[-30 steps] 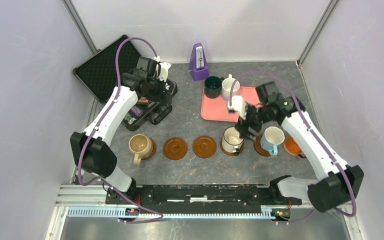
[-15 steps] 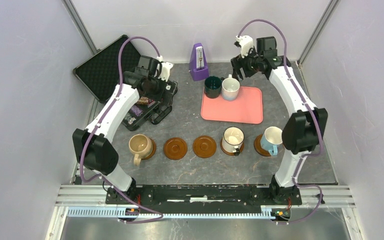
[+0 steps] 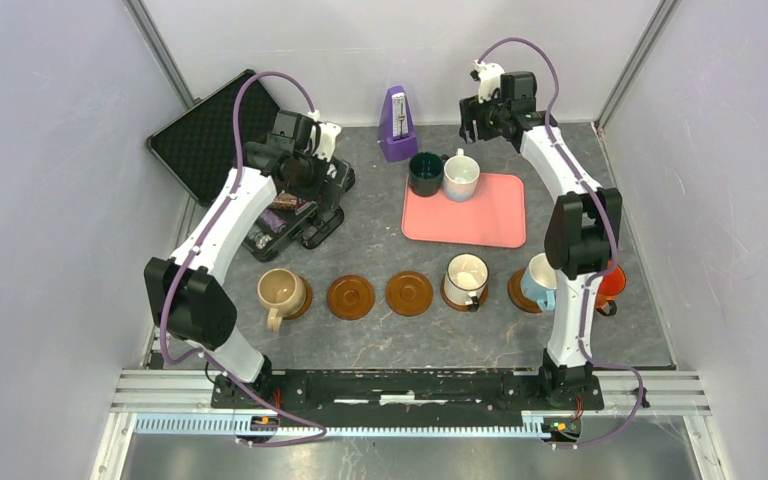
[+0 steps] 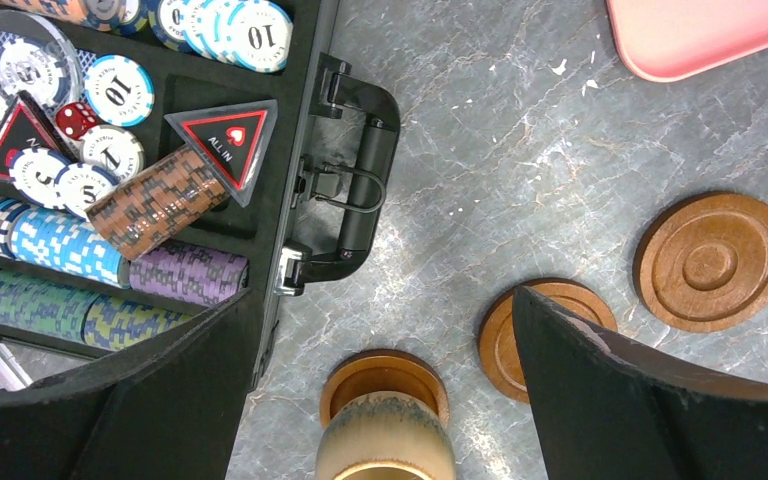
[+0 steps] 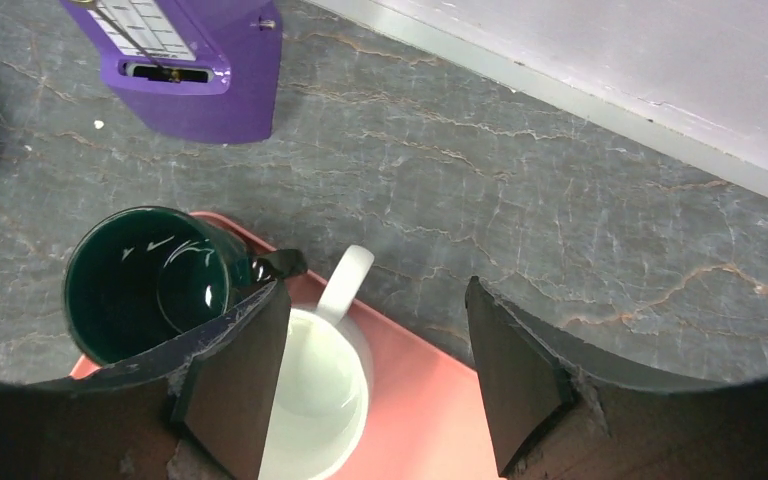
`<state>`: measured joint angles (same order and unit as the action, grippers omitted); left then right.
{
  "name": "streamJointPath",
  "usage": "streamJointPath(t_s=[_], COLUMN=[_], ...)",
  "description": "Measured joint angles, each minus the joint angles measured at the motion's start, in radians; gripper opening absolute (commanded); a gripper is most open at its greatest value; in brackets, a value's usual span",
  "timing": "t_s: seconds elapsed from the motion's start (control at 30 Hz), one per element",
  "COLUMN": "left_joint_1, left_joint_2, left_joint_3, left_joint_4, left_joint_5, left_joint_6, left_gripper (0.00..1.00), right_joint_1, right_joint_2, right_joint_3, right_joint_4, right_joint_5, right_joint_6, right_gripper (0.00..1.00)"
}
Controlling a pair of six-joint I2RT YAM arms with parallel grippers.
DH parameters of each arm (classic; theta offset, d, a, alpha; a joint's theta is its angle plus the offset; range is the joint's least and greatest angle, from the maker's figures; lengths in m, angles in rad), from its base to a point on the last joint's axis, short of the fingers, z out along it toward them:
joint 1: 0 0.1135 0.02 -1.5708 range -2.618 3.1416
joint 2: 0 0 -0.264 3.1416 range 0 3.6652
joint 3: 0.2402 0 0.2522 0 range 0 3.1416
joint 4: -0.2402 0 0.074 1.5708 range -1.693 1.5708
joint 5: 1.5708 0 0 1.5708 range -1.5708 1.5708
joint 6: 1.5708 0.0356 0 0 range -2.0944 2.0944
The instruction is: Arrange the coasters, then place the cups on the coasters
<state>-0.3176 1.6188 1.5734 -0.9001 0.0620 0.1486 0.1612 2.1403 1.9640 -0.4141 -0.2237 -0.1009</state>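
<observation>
Overhead and wrist views of my rig. The coasters (image 3: 350, 297) lie in a row across the near part of the desk (image 3: 380, 340). From the left, one sits under the tan mug (image 3: 282, 290), two are bare, one is under the cream-white mug (image 3: 465, 277), and one is under the light blue mug (image 3: 545, 275). The orange mug (image 3: 612, 283) ends the row, half hidden behind my right arm (I cannot tell what it stands on). The dark green mug (image 3: 426, 172) and the white mug (image 3: 461, 176) stand side by side at the far-left corner of the pink tray (image 3: 480, 215). My right claw (image 5: 375, 290) hangs above these two, fingers well apart with nothing gripped, near the purple metronome (image 3: 397, 125). My left claw (image 4: 385, 310), spread wide and empty, hovers by the edge of the open poker chip case (image 4: 285, 215), with the tan mug below it.
</observation>
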Motion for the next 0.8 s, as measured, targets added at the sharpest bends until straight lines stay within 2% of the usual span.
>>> streamJointPath(t_s=[0.4, 0.8], left_joint_1=[0.009, 0.020], left_joint_2=[0.010, 0.043], left_joint_3=[0.000, 0.014], left_joint_4=[-0.002, -0.003], left_joint_5=[-0.021, -0.026], left_joint_6=[0.000, 0.000], left_gripper=[1.00, 1.00], right_joint_1=[0.006, 0.014], right_joint_2=[0.122, 0.135], right_joint_3=[0.020, 0.020], right_joint_4=[0.046, 0.024], right_joint_5=[0.001, 0.008], right_joint_6=[0.035, 0.035], right_gripper=[0.67, 0.58])
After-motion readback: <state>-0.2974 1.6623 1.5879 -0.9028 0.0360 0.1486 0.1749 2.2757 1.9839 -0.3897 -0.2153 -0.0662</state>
